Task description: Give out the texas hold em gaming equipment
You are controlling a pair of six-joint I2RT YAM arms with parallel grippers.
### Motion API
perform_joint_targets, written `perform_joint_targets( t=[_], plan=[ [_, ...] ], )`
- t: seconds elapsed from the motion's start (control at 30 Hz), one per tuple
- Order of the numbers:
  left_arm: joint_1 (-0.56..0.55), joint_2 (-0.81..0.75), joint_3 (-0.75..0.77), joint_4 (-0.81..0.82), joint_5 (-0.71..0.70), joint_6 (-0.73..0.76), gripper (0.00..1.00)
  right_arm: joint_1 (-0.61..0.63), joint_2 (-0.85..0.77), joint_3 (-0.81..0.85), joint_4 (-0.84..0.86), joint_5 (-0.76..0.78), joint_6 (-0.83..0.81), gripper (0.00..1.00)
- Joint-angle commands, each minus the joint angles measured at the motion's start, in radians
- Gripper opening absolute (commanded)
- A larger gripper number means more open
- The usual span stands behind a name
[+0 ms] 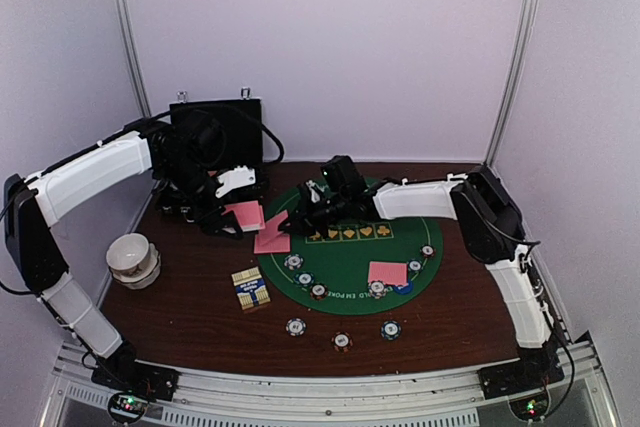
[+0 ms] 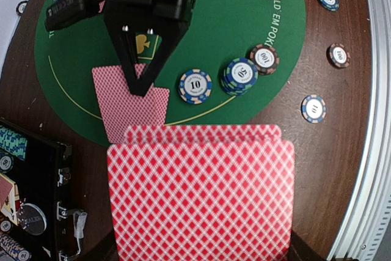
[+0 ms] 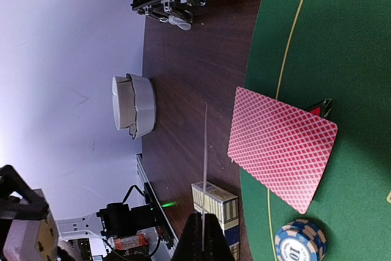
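Your left end effector [image 1: 237, 209] is closed on a deck of pink-backed cards [image 2: 201, 203]. The deck fills the bottom of the left wrist view and hides the fingers, and it hangs over the counter [image 1: 200, 317] just in front of the black case [image 1: 215, 142].

Your right end effector [image 3: 202, 235] is over the left edge of the green mat [image 1: 350, 252]. Its fingers are pinched nearly together on what looks like a single card [image 3: 205, 151], seen edge-on as a thin line, so I can't be sure of it.

On the mat:
- A face-down card [image 3: 281, 145] lies at the left rim with the red-edged triangle marker [image 3: 322, 109] poking out from under it.
- Another pink card lies on the right side.
- Next to the left cards are a 10 chip [image 2: 195, 85], a blue 50 stack [image 2: 240, 74] and a 100 chip [image 2: 264, 59].

Off the mat, three loose chips sit near the front edge: [image 1: 295, 326], [image 1: 342, 341], [image 1: 390, 329].

Containers:
- The black case is open. Its slots hold a row of teal-edged chips [image 2: 12, 142], a silver disc [image 2: 30, 218] and a few more chips at the corner.
- The white bowl [image 1: 130, 250] is on the left of the counter, well apart from the mat. I can't tell what's in it.
- The card box [image 1: 250, 289] lies just left of the mat.
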Motion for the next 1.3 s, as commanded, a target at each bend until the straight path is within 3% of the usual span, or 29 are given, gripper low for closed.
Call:
perform_joint_targets(
  t=[0.0, 0.17, 0.4, 0.7, 1.0, 1.13, 1.27],
  plan=[
    [0.006, -0.031, -0.007, 0.017, 0.027, 0.010, 0.00, 0.013, 0.059, 0.104, -0.106, 0.076, -0.071, 0.00],
    [0.006, -0.031, -0.008, 0.017, 0.031, 0.011, 0.00, 0.014, 0.113, 0.165, -0.156, 0.102, -0.092, 0.03],
    [0.006, -0.031, -0.011, 0.017, 0.033, 0.014, 0.00, 0.013, 0.110, 0.194, -0.216, 0.116, -0.131, 0.22],
    [0.006, -0.028, -0.006, 0.017, 0.036, 0.012, 0.00, 0.003, 0.000, 0.161, -0.289, 0.147, -0.206, 0.48],
    [0.006, -0.020, 0.002, 0.018, 0.037, 0.011, 0.00, -0.011, -0.137, 0.059, -0.356, 0.184, -0.288, 0.62],
    [0.006, -0.016, 0.006, 0.018, 0.040, 0.010, 0.00, -0.010, -0.216, -0.049, -0.288, 0.164, -0.275, 0.65],
    [0.006, -0.013, 0.010, 0.018, 0.040, 0.008, 0.00, -0.007, -0.318, -0.194, -0.108, 0.121, -0.178, 0.68]
  ],
)
